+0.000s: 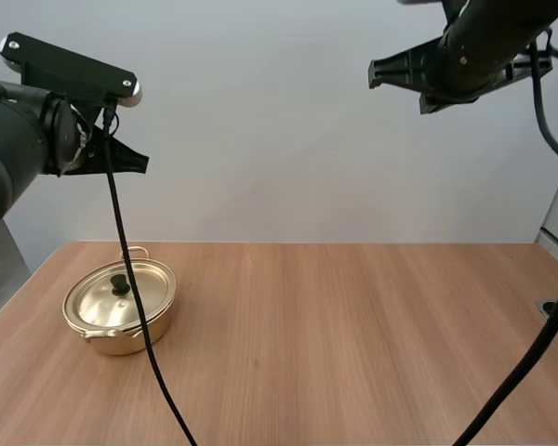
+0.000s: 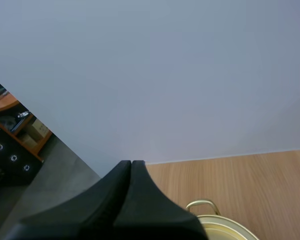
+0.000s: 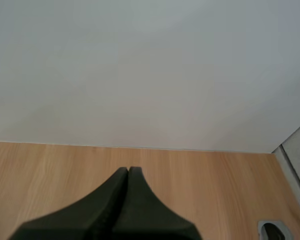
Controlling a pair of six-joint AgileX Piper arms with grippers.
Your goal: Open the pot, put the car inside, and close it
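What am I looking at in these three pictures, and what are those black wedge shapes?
This is a robot with two arms. One picture looks down from above and behind them over a wooden table. The other two are taken from each arm's wrist. The black wedges are its claws, the left claw and the right claw, both shut and holding nothing. On the table sits a gold-coloured pot with its lid on.

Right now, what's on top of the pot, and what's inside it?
A gold lid with a black knob sits closed on the pot. The lid covers the inside, so its contents cannot be seen.
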